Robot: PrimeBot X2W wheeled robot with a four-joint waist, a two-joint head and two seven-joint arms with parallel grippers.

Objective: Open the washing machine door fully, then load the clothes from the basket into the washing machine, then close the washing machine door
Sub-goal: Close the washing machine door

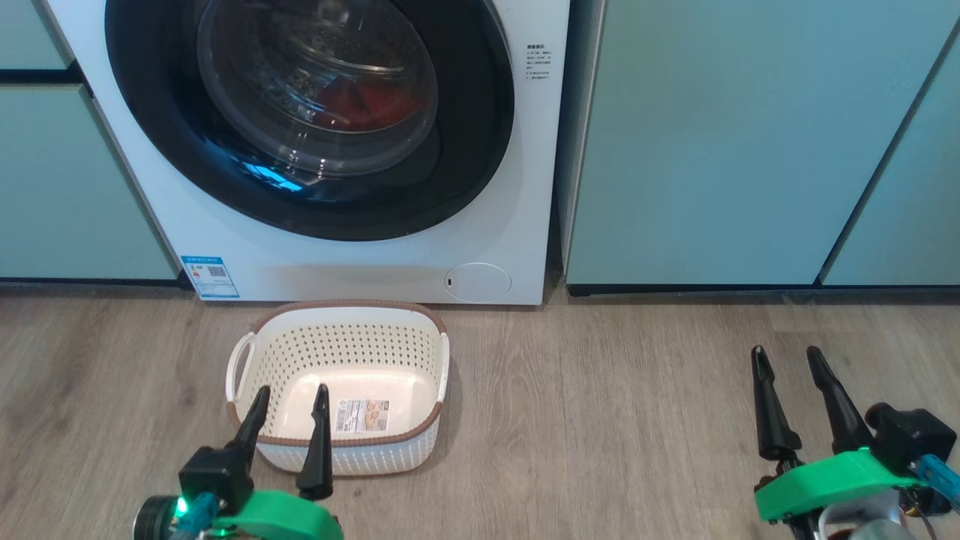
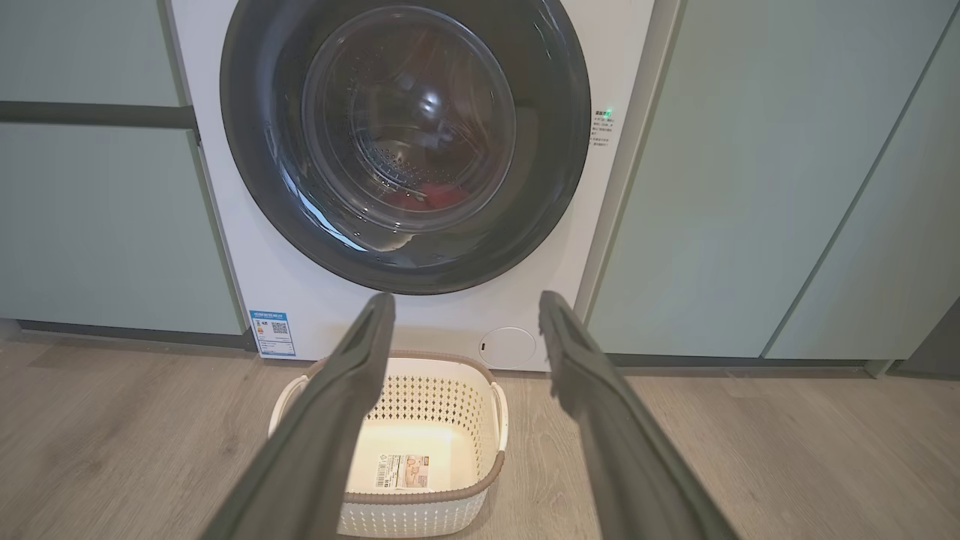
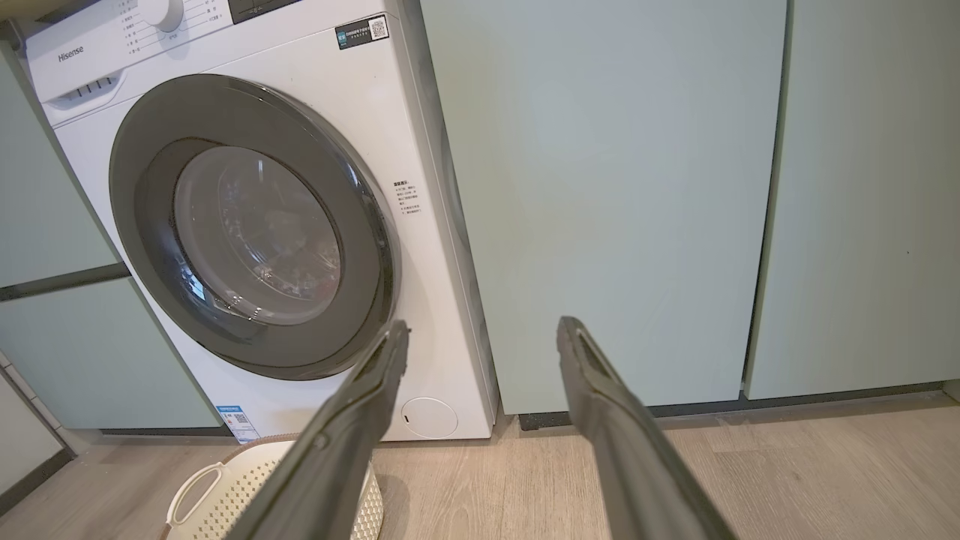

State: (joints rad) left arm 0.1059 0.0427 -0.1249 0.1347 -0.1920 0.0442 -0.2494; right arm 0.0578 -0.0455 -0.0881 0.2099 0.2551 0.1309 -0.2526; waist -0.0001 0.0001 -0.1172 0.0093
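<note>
The white washing machine (image 1: 360, 259) stands straight ahead with its black-rimmed round door (image 1: 465, 142) flat against the front. Red clothes (image 1: 360, 101) lie inside the drum behind the glass, also visible as red clothes (image 2: 431, 196) in the left wrist view. The cream basket (image 1: 341, 341) sits on the floor before the machine, with a paper sticker on its bottom. My left gripper (image 1: 291, 396) is open over the basket's near rim. My right gripper (image 1: 787, 358) is open above bare floor to the right, holding nothing.
Pale teal cabinets (image 1: 750, 142) flank the machine on both sides. A small round hatch (image 1: 478, 283) sits low on the machine's front. Wood-look floor (image 1: 615, 420) stretches between the basket and my right gripper.
</note>
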